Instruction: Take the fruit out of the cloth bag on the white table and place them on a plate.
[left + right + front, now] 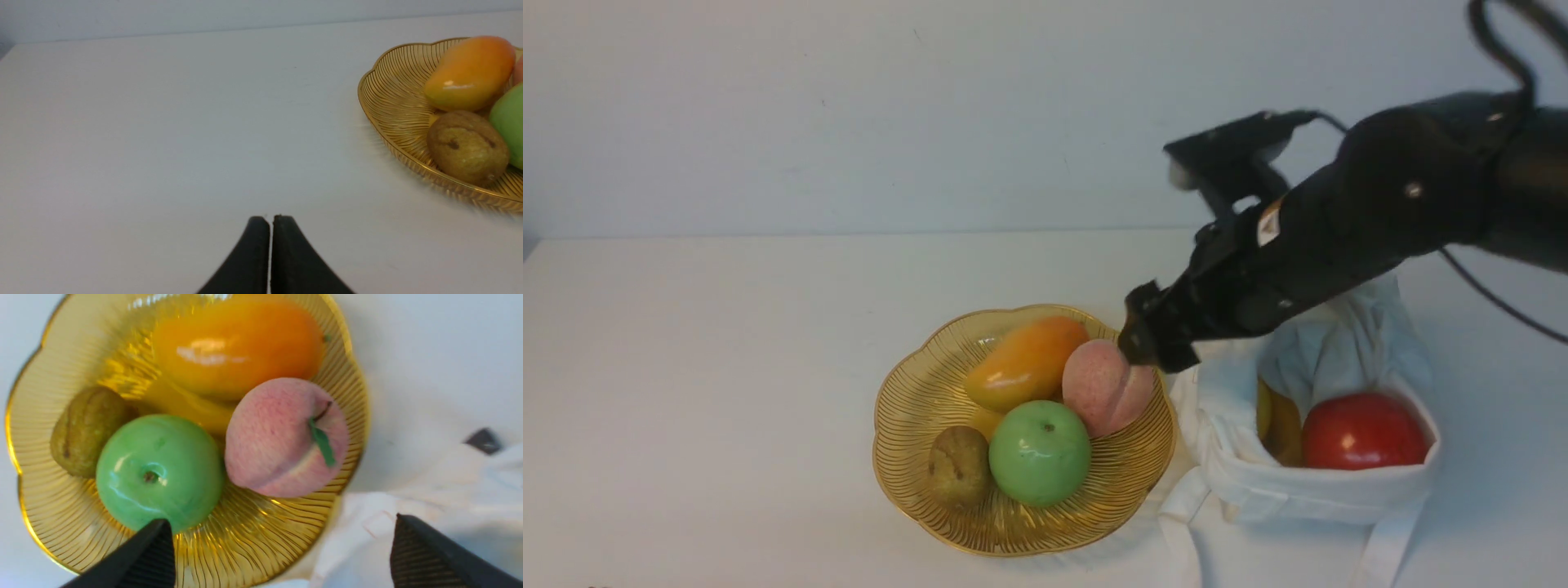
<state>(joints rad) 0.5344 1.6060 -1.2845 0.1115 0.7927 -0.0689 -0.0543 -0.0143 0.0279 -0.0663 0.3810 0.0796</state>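
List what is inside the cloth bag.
A glossy red apple sits in the open mouth of the cloth bag, with a yellow-orange piece beside it on the robot's left. The folded front wall hides everything lower, so further fruit beneath cannot be seen.

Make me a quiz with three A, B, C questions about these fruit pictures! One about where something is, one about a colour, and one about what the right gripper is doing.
1. Where is the red apple?
A) on the plate
B) in the cloth bag
C) on the floor

2. What colour is the plate's apple?
A) green
B) blue
C) purple

3. The right gripper is:
A) shut on the peach
B) shut on the cloth bag
C) open

Answers:
1 B: it sits inside the bag's open mouth.
2 A: it is shiny green and lies at the plate's front, beside the peach.
3 C: the right wrist view shows its fingers wide apart, holding nothing.
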